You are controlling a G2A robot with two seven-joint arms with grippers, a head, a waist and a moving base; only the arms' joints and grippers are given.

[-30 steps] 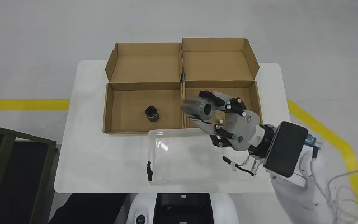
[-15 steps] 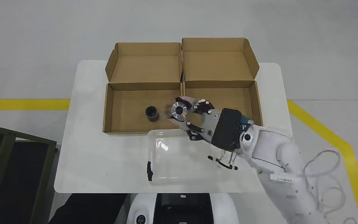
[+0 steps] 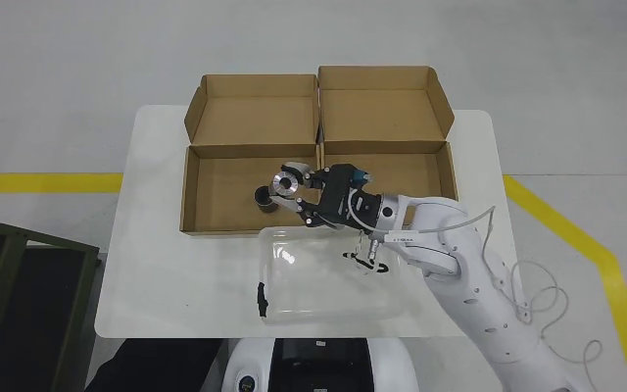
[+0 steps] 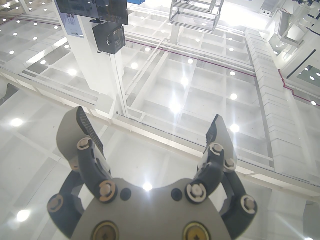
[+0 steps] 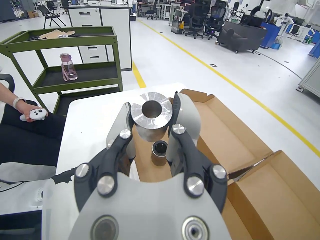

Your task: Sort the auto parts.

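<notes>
Top view: two open cardboard boxes stand side by side at the far part of the white desk (image 3: 157,265), with a clear plastic tray (image 3: 323,279) in front of them.
Right tool (image 3: 287,183): clamped on a silver metal sleeve (image 5: 152,132), held above the floor of the left box (image 3: 220,206), bore facing up.
Dark sleeve (image 3: 265,198): upright on the left box's floor, just beside the silver one.
Right box (image 3: 431,171): beside the arm.
Small black part (image 3: 262,297): at the tray's left edge.
Left tool (image 4: 147,126): fingers apart, nothing between them, pointing up at the ceiling.
</notes>
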